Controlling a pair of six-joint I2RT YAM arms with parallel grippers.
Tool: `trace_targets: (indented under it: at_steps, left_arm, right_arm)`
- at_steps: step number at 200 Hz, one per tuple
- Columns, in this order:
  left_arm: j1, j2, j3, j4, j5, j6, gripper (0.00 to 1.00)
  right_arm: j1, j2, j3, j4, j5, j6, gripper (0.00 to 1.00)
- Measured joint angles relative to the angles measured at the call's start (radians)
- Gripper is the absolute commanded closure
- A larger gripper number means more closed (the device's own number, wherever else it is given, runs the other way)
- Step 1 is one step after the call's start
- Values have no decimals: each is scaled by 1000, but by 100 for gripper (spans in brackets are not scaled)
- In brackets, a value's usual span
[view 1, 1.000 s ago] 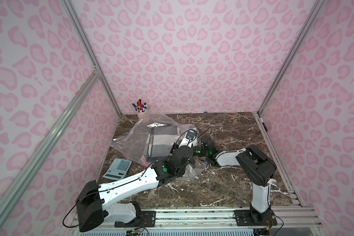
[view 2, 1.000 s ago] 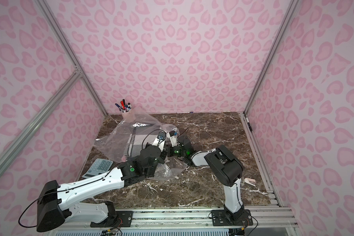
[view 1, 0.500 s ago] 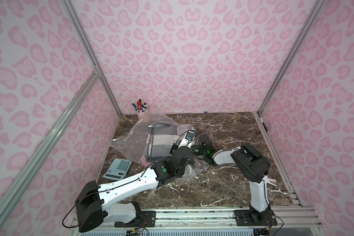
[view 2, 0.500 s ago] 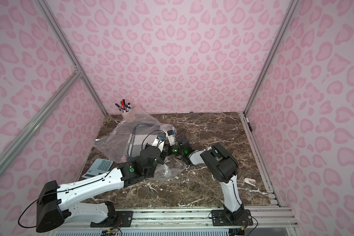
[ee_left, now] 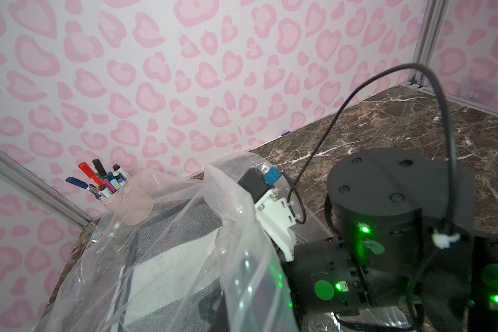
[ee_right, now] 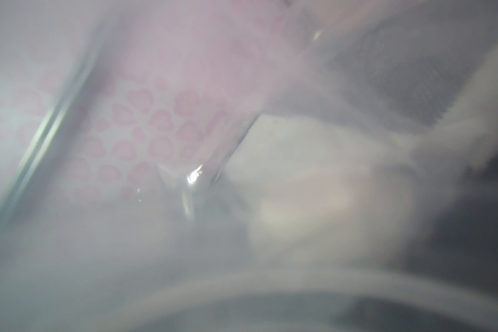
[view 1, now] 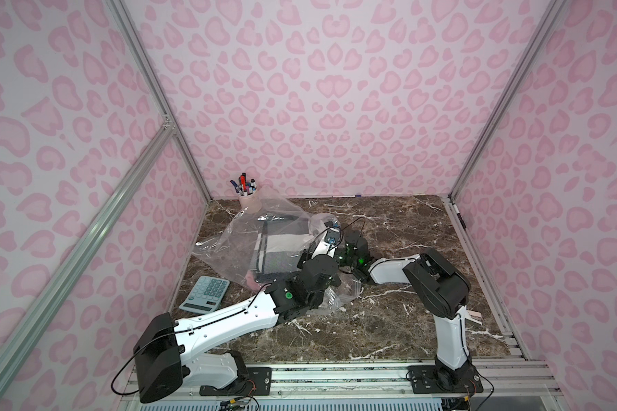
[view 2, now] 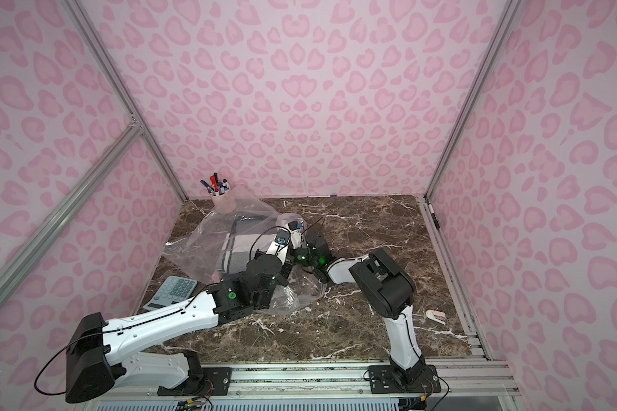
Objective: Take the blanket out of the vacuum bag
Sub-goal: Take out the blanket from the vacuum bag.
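Note:
The clear crinkly vacuum bag (view 1: 228, 235) (view 2: 196, 242) lies at the table's back left, with the grey and white plaid blanket (view 1: 278, 249) (view 2: 234, 251) inside it. My left gripper (view 1: 312, 254) is at the bag's mouth, shut on a raised fold of the vacuum bag plastic (ee_left: 242, 273); its jaws are hidden under that fold. The right gripper (view 1: 321, 227) reaches into the mouth from the right, its fingers covered by plastic. In the right wrist view I make out blurred film, pale blanket (ee_right: 314, 178), the patterned wall and a metal post, and the jaws do not show.
A grey calculator (view 1: 205, 293) lies left of the left arm. A pink cup of markers (view 1: 248, 199) stands in the back left corner, touching the bag. A small white and pink clip (view 2: 436, 316) lies at the front right. Patterned walls enclose three sides.
The right arm has shifted a little to the left, pushing its gripper further into the bag's mouth. The left arm and the bag have hardly moved.

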State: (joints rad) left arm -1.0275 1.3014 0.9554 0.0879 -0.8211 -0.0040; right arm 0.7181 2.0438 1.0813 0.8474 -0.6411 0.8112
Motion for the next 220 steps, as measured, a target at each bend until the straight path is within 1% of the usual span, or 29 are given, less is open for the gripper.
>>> trace_targets:
  at_steps: [33, 52, 95, 128, 147, 177, 194, 199, 209, 220]
  left_arm:
    - [1, 16, 6, 0, 0, 0, 96]
    - [2, 19, 6, -5, 0, 0, 96]
    - [5, 19, 6, -15, -1, 4, 96]
    - [8, 19, 0, -7, -1, 4, 96]
    - [11, 19, -4, -3, -2, 3, 96]
    - [19, 19, -10, -7, -5, -1, 96]
    - [21, 19, -10, -8, -8, -2, 96]
    - [22, 19, -10, -9, -8, -5, 96]
    - [23, 19, -11, -11, -8, -6, 96]
    - [25, 21, -11, -12, -9, -13, 96]
  right_arm:
    - [2, 27, 30, 0, -11, 1, 31]
    - [2, 71, 40, 37, -22, 27, 31]
    - [2, 150, 68, 166, -59, 114, 35]
    - [2, 150, 111, 143, -70, 129, 34]
    - [2, 165, 159, 113, -79, 122, 36]
    - [8, 212, 217, 91, -87, 108, 47]
    - [15, 231, 238, 87, -90, 104, 51]
    - [16, 235, 243, 84, -93, 104, 56]
    - [20, 248, 253, 89, -97, 103, 69]
    - [23, 261, 259, 90, -97, 101, 86]
